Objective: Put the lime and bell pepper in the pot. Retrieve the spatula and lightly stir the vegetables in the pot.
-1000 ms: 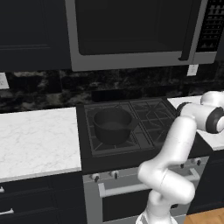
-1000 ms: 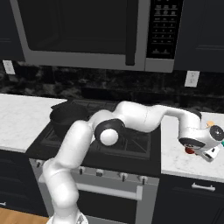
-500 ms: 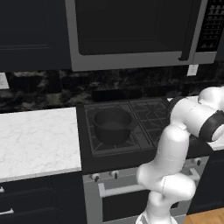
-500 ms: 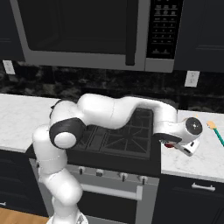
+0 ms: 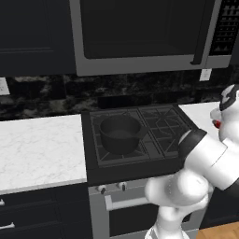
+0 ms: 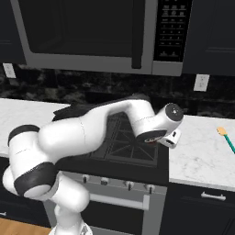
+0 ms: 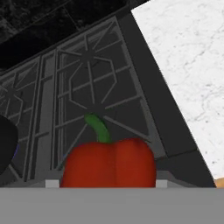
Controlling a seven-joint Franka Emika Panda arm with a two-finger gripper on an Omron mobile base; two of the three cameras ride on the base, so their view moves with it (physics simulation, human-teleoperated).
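We held the smooth, light bell pepper (image 7: 109, 162) tight by its round sides in our gripper (image 7: 107, 183), so it wouldn't slip.

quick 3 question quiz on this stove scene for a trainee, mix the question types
1. True or false: the bell pepper is already inside the pot.
2. Multiple choice: in the right base view, where does the spatula lie? A) on the stove grates B) on the white counter right of the stove C) in the pot
3. Fill in: in the hand view, the surface seen beyond the pepper is the dark stove ____.

Key:
1. False: it sits close up at the end effector, over the stove, apart from the pot.
2. B
3. grates
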